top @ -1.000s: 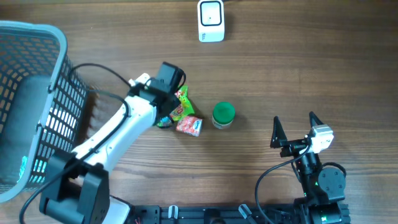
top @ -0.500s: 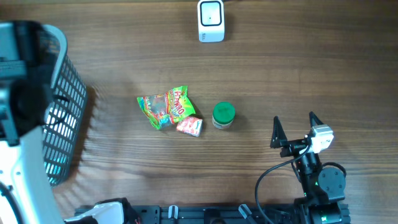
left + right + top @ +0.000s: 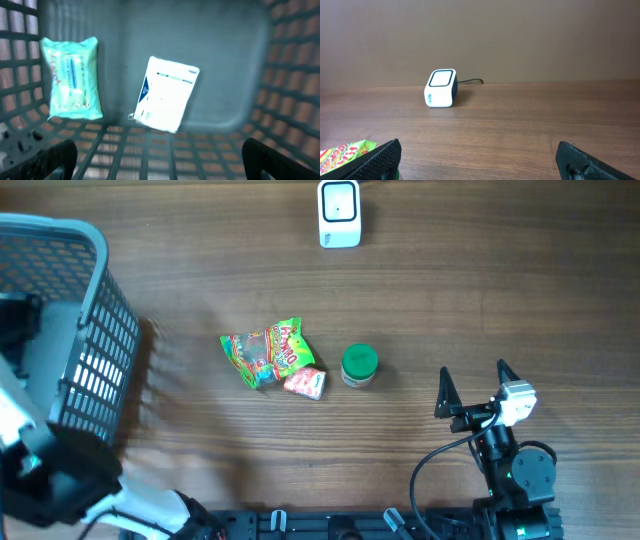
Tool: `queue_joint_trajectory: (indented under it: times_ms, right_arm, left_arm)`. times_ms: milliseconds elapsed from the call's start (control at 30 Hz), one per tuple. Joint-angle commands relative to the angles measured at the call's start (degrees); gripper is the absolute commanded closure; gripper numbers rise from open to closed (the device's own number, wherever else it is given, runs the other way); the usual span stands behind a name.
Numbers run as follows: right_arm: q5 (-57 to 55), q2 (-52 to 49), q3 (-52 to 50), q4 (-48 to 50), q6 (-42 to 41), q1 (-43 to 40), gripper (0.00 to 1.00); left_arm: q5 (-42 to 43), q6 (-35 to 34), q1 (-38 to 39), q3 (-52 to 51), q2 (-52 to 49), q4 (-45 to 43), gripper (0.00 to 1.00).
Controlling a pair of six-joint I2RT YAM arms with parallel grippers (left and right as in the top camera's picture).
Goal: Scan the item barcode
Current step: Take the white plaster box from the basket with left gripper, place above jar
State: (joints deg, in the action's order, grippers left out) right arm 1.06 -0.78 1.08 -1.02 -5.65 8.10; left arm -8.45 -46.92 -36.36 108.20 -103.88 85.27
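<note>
Brown wood-grain table (image 3: 480, 310), plain brown wall (image 3: 520, 35) behind. The crinkly green-and-red candy bag (image 3: 265, 352) lies flat, long axis roughly left-right. The left gripper (image 3: 160, 157) and right gripper (image 3: 472, 370) gape wide, empty.

No text legible, red lettering on the candy bag (image 3: 268, 355) right of the basket (image 3: 95, 330) too small, print on white pouch (image 3: 166, 94) and teal packet (image 3: 72, 77) inside it blurred

Grey mesh basket (image 3: 100, 350) stands on wooden table (image 3: 480, 300). Right of basket, well apart from it: small red packet (image 3: 304, 382), lying flat. Green-lidded jar (image 3: 359, 364), upright, farther right of basket, just past packet.
</note>
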Motion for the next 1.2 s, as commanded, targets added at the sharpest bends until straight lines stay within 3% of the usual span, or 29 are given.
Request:
queue_joint_trajectory:
  times_ms: [0, 300, 433, 933, 1000, 1067, 1167]
  right_arm:
    - [0.26, 0.35, -0.31, 0.26, 1.03, 0.13, 0.00]
    - [0.26, 0.35, -0.31, 0.26, 1.03, 0.13, 0.00]
    - [0.26, 0.35, -0.31, 0.26, 1.03, 0.13, 0.00]
    - [0.26, 0.35, -0.31, 0.26, 1.03, 0.13, 0.00]
    - [0.26, 0.35, -0.31, 0.26, 1.03, 0.13, 0.00]
    - [0.26, 0.35, -0.31, 0.26, 1.05, 0.13, 0.00]
    - [0.26, 0.35, -0.31, 0.26, 1.03, 0.13, 0.00]
  left_arm:
    - [1.99, 4.61, -0.24, -6.88, -2.23, -4.11, 0.00]
    - [5.88, 10.73, -0.15, -29.18, -2.23, -25.94, 0.00]
    - [8.17, 12.09, 0.28, -33.24, -2.23, -31.85, 0.00]
    - [9.03, 12.02, 2.49, -34.97, -6.67, -34.03, 0.01]
    - [8.98, 12.07, 2.49, -34.97, -6.67, -33.29, 0.12]
    - [8.83, 12.04, 2.49, -34.97, -6.67, -32.48, 0.32]
    - [7.93, 12.02, 2.49, -34.95, -6.45, -31.87, 0.42]
